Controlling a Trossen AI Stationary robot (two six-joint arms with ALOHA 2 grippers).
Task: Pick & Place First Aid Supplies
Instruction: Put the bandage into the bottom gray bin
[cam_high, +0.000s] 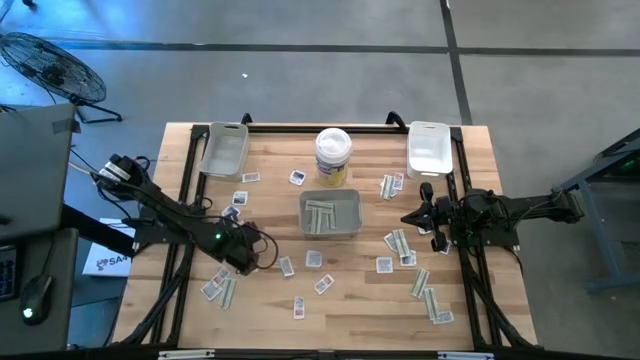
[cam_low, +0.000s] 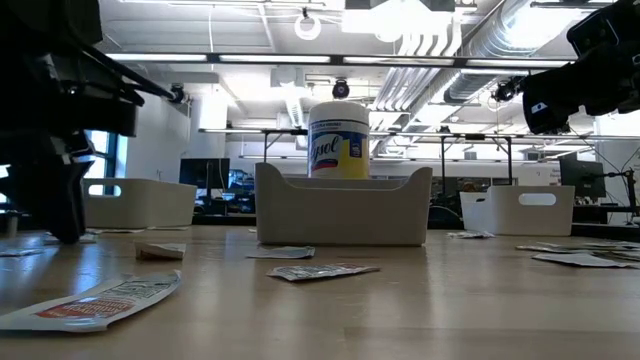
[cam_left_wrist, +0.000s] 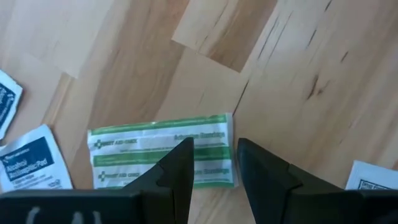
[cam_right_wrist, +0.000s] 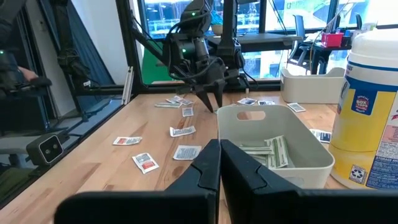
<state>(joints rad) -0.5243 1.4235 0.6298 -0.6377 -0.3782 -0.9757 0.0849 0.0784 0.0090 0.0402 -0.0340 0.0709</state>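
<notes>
My left gripper (cam_left_wrist: 212, 163) is hanging partly open, nothing in it, right over a green-striped strip packet (cam_left_wrist: 163, 151) lying flat on the wood table (cam_left_wrist: 298, 74). Its long axis runs crosswise to my fingers. Bare wood beyond it; square packets (cam_left_wrist: 36, 158) crowd one side. My right gripper (cam_right_wrist: 219, 163) is pinched closed, empty, near the grey tray (cam_right_wrist: 298, 147).

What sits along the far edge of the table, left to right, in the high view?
Grey tray → white tub with the yellow label → white tray.
</notes>
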